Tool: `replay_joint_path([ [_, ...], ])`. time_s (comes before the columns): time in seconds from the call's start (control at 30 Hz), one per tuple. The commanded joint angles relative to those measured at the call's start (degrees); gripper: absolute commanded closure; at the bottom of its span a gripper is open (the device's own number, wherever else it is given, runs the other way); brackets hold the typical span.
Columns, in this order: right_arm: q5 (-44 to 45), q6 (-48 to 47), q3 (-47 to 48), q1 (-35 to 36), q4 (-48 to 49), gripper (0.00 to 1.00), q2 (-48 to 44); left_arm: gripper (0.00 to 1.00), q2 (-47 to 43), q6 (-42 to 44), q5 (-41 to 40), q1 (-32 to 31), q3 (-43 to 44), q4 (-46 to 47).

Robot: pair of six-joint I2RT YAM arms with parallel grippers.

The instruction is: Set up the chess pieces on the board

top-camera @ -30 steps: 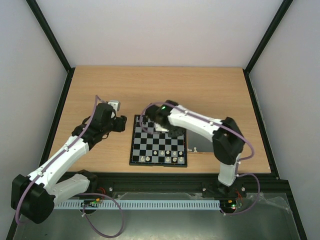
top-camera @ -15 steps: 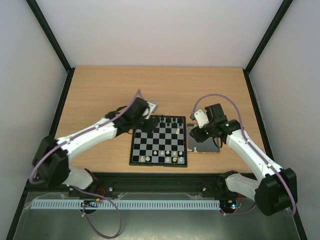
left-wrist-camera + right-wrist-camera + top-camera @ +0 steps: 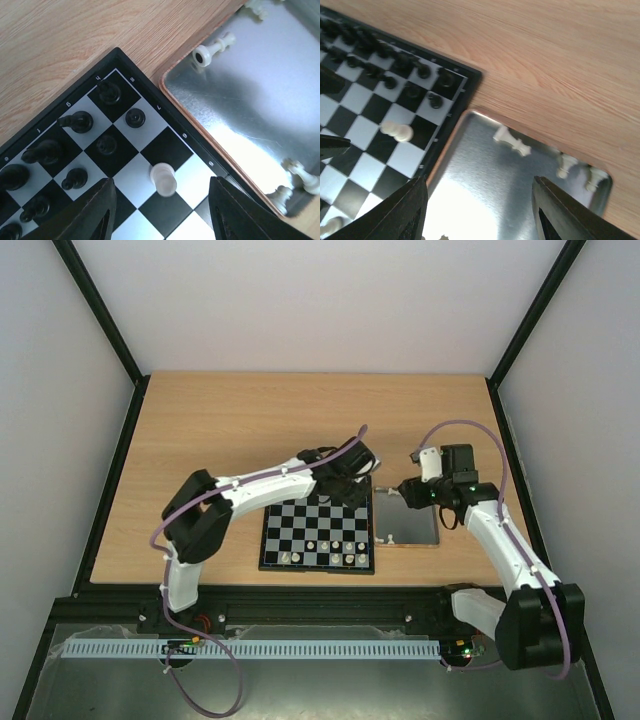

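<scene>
Left gripper: the jaws are standing wide apart and gripping nothing, with the two dark fingers framing the bottom of the left wrist view. Just beyond their tips one cream pawn is sitting on the board, free of both fingers. It is near the tray-side edge, just on the near side of the black figures that are filling the far rows. It is showing slightly blurred, so whether it is upright or tilted cannot be told. Right gripper: the jaws are likewise standing wide apart with nothing between them, and it is hanging over the metal tray close to the board's far right corner. Metal tray: it is lying on the table with its long side along the board's right edge, touching or nearly so. Loose cream figures: one is lying on its side near the tray's far end and two more are resting by one corner. Others are showing at the opposite end in the left wrist view. Placed cream figures: several are standing in the two near rows of the board, mostly toward the right. Left arm: it is reaching across the board's far edge in the top view.
</scene>
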Motion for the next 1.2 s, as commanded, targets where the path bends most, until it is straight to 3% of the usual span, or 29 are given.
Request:
replay_joint_path([
  [0.0, -4.1, 1.1, 1.1, -3.7, -1.9, 0.42, 2.4, 0.46, 3.4, -1.5, -3.8, -1.4, 4.4, -5.4],
  [0.27, -5.1, 0.7, 1.2, -4.0, -2.0, 0.42, 3.6, 0.47, 5.2, -2.4, -4.3, -1.4, 4.0, -5.5],
  [0.6, -5.1, 0.2, 1.2, -4.0, -2.1, 0.42, 4.8, 0.62, 6.7, -1.9, -2.6, -1.5, 4.9, -3.6],
  [1.17, -5.7, -0.4, 1.4, -4.0, -2.7, 0.42, 6.4, 0.74, 8.2, -1.1, -1.0, -1.5, 5.6, -2.9],
])
